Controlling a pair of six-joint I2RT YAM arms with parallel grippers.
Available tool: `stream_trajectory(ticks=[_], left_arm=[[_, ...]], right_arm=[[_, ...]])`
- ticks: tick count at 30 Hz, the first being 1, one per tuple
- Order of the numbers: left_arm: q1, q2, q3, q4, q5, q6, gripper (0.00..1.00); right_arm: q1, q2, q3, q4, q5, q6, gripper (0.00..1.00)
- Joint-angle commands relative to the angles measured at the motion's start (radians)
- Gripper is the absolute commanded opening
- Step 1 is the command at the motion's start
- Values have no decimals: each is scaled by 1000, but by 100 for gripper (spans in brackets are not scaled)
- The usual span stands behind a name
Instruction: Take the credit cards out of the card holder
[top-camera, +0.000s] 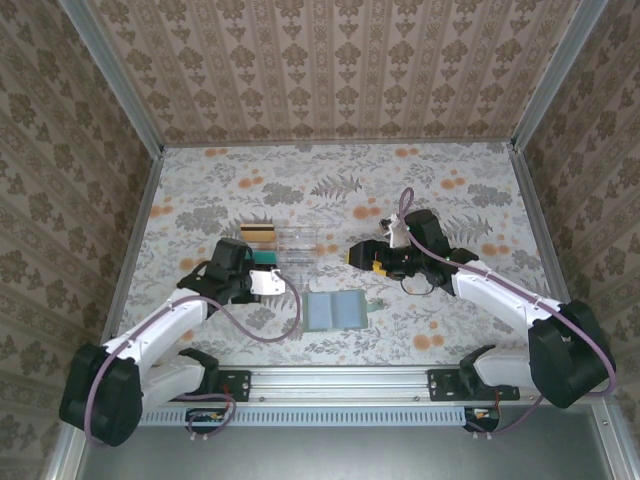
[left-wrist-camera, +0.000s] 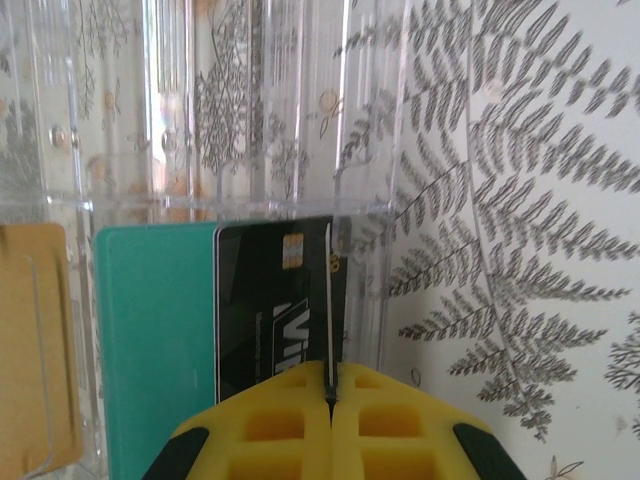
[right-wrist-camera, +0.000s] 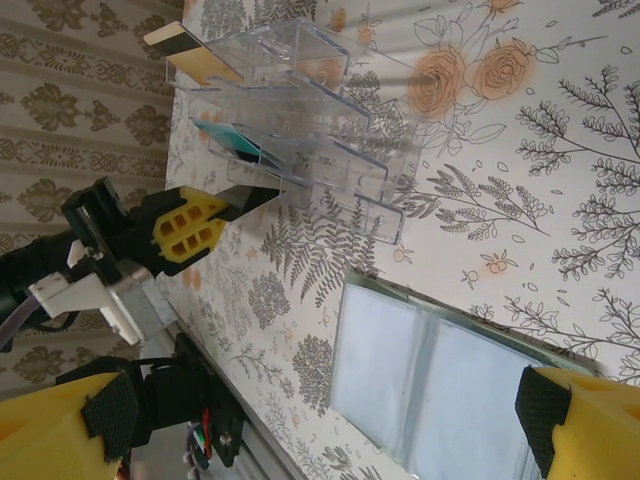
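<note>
Farthest left, past the left claw's left-hand finger, a gold card (left-wrist-camera: 35, 350) sits in an outer slot of the clear tray (left-wrist-camera: 250, 120). Beside it, just left of the claw's tips, a teal card (left-wrist-camera: 155, 340) occupies the next slot.

The left claw (left-wrist-camera: 330, 395) is closed tight. Its yellow fingers (left-wrist-camera: 265, 430) pinch the near edge of a black card (left-wrist-camera: 275, 300) that carries a chip and white lettering. This card sticks straight out ahead of the tips, overlaps the teal card's right edge and reaches the tray's cross wall. It is probably inside a slot, though the transparent walls make that hard to confirm.

Right of that claw and nearer the arm bases, the card holder (top-camera: 337, 310) lies opened flat on the floral table (top-camera: 450, 200), pale blue panels facing up. No card can be made out in its pockets from here. It is apart from the tray and lies between the two claws.

The right claw (top-camera: 362, 255) is spread wide with nothing in it. In its wrist view the yellow fingers stand at the two lower corners, and the open holder lies ahead of them in the gap. The tray is farther ahead of this claw, with the left claw at the tray's near side.
</note>
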Motion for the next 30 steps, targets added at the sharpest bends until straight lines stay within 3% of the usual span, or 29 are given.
stream_trajectory(ticks=[1,19,30], left_arm=[[17,22,36,13,21,33,0],[-3,-57,52,-83,37,83,0],[19,88,78,34,54,107,0]], right_arm=[[-5,3,-12,30,-23,3,100],[-7,31,-8,41,-28,8,100],[-9,41,-1,38,-36,7,100]])
